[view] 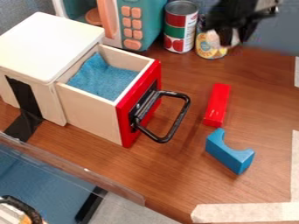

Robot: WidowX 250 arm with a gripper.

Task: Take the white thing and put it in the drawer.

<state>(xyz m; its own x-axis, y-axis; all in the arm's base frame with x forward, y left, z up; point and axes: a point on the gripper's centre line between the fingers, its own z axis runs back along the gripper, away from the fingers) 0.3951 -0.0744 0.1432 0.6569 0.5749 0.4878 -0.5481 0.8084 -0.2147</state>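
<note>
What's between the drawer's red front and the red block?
In the camera view, the black handle sticks out from the drawer's red front; past it, bare wooden tabletop up to the red block.

Behind the brown wood-grained tabletop (175, 166) stands a grey-blue backing (274, 37) (wall or panel, I can't tell). Along the tabletop's lower-left edge runs a clear strip (111, 183); beyond it lie blue (41, 175) and pale grey surfaces (128, 212).
</note>
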